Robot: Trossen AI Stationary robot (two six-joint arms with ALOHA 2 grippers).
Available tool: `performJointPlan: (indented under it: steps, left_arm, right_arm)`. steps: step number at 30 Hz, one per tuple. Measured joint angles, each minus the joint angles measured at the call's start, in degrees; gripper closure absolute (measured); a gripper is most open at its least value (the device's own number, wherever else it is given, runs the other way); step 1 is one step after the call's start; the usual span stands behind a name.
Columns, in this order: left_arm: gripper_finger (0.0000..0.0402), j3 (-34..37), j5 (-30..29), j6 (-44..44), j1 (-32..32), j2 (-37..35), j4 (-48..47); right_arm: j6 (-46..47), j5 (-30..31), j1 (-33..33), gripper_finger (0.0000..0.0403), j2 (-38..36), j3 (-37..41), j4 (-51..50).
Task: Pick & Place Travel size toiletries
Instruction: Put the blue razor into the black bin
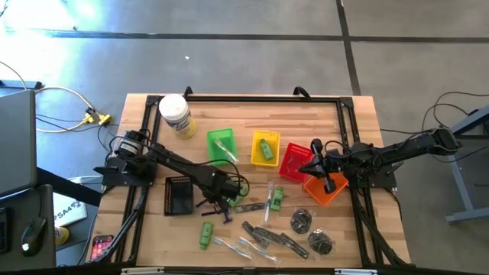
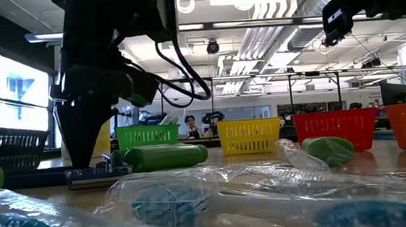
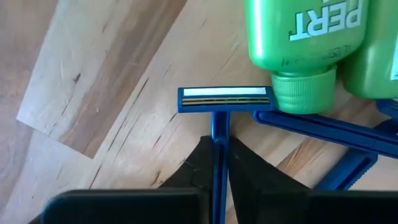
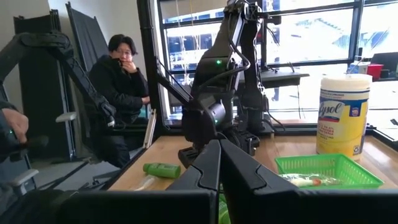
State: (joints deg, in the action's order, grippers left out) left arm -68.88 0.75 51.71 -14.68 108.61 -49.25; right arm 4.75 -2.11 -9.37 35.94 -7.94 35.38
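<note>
1. the left end effector is down on the tabletop, its fingers pinched on the handle of a blue razor.
2. the razor head lies flat on the wood, just beside the cap of a green bottle; more blue razor handles lie next to it.
3. the right end effector hangs above the orange basket, fingers pressed together, holding nothing.
4. other toiletries lie scattered on the tabletop's near side.

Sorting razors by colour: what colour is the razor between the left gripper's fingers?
Blue razor; clearest in the left wrist view.
</note>
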Motion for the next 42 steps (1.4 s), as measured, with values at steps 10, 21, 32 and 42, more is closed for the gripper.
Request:
performJointPlan:
  steps: [10, 21, 32, 42]
  left_arm:
    - [0.0380, -10.40, -7.66, 0.94, -0.39, -0.49, -13.23]
    - [0.0386, -30.42, -15.84, 0.84, -3.14, -2.76, -36.03]
    - [0.0386, -26.67, -9.03, 16.05, -11.20, -9.85, -39.72]
    - [0.0385, -8.19, -1.91, 28.64, -13.88, -12.38, -40.20]
  right_arm:
    - [0.00, -0.02, 0.00, 0.0400, 0.00, 0.00, -0.07]
    - [0.00, -1.95, -0.02, 0.0400, 0.00, 0.00, -0.69]
    - [-0.27, -1.95, 0.00, 0.0400, -0.01, -0.01, -0.87]
    - [-0.33, -1.94, 0.00, 0.0401, -0.02, -0.02, -0.41]
